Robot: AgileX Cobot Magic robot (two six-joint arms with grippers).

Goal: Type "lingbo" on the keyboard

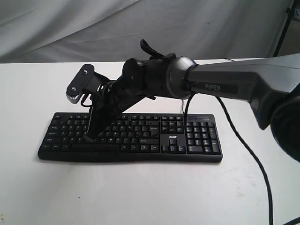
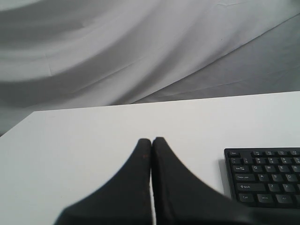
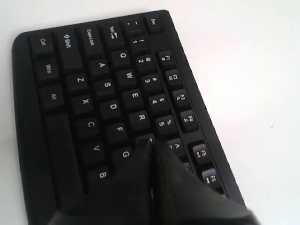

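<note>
Black wired keyboard (image 1: 154, 140) with white letters, maybe at the G step.
Clenched right claw (image 3: 151, 139) hovers there; next, press one key.

The white table (image 1: 140, 197) carries the black keyboard (image 1: 140, 140) and a thin black cable (image 1: 248, 152).

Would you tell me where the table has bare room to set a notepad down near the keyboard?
Bare table runs along the keyboard's spacebar edge and beyond its Ctrl end, around the left gripper. Crowded: the right gripper over the letter keys, the cable crossing the table's right side.
</note>
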